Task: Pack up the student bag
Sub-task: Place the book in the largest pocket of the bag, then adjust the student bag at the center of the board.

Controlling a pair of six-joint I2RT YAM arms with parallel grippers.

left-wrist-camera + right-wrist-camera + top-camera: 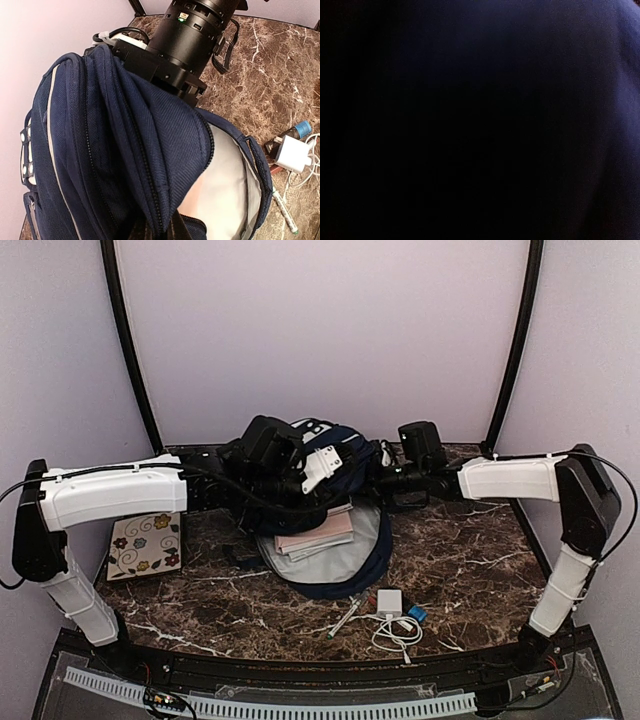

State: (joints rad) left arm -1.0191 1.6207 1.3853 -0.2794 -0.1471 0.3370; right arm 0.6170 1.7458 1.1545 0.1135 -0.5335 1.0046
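Observation:
The student bag (335, 570), navy blue with white trim, lies at the table's middle with its main compartment open toward the near edge. Pink and white books (318, 535) lie inside on the grey lining (227, 175). My left gripper (298, 485) is at the bag's top. In the left wrist view my left gripper (161, 230) is shut on the raised navy zipper edge of the bag (90, 150) and holds it up. My right arm's wrist (418, 472) reaches the bag from the right and also shows in the left wrist view (187, 40). Its fingers are hidden by fabric, and the right wrist view is dark.
A floral notebook (146, 545) lies at the left. A white charger (389, 601) with its cable (400, 632), a pen (345, 620) and a small blue item (417, 613) lie near the front edge, right of the bag's flap.

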